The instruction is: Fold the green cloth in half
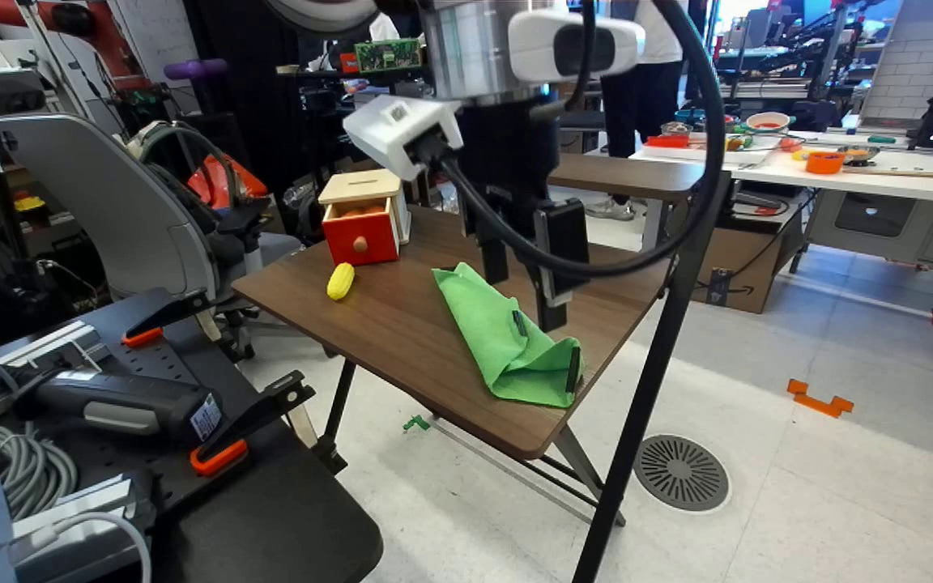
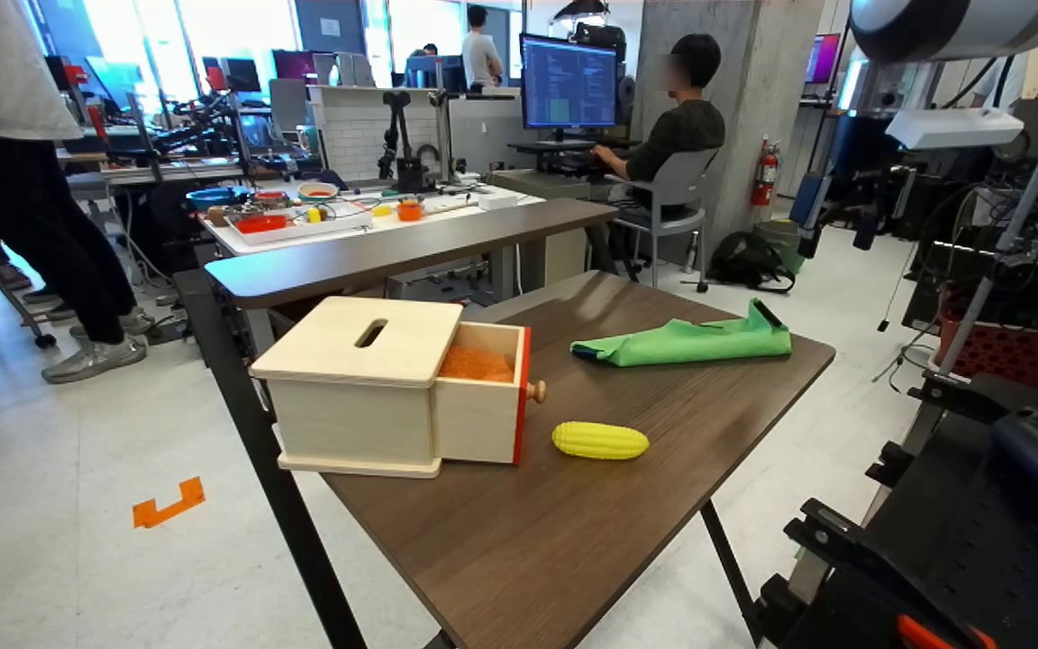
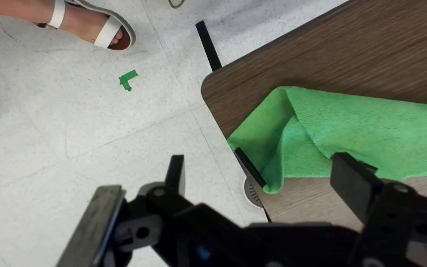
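Green cloth (image 3: 365,126) sits near edge of table (image 3: 332,63); gripper (image 3: 260,165) fingers apart, empty. Outward pull could drag it off; catching extra layers could bunch the fold.

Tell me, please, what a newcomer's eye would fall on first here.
Probably the bright green cloth comes first, rumpled near a corner of the table, with the open gripper hanging higher. Then come the wooden box, its red-fronted drawer pulled out, and the yellow corn, both on that table.

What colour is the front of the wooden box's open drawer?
Red. The drawer front shows best in an exterior view.
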